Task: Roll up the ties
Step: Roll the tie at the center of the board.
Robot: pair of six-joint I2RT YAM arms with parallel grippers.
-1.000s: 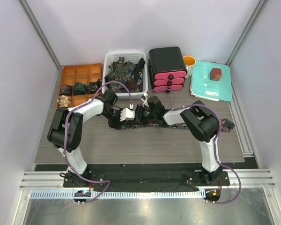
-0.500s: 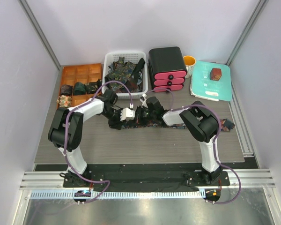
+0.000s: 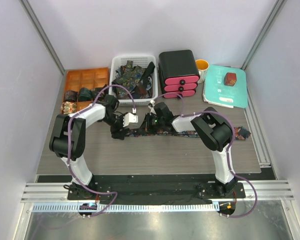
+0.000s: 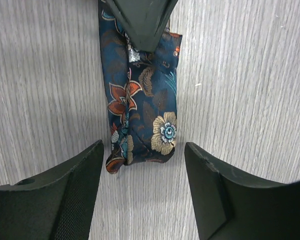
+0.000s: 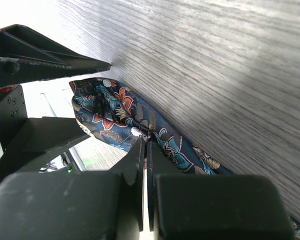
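The grey table (image 3: pixel 155 155) fills the middle of the overhead view, and the tie (image 3: pixel 189 133) lies stretched across its centre. Only the left wrist view shows the left gripper (image 4: pixel 143 150) spread wide, straddling the tie's folded end without touching it. The right wrist view shows the right gripper (image 5: pixel 145 145) pinched tight on the fabric.

My tool (image 5: pixel 145 145) is pinched closed on the dark floral tie (image 5: pixel 115 107) near its folded end, which lies on the grey table (image 5: pixel 215 60).
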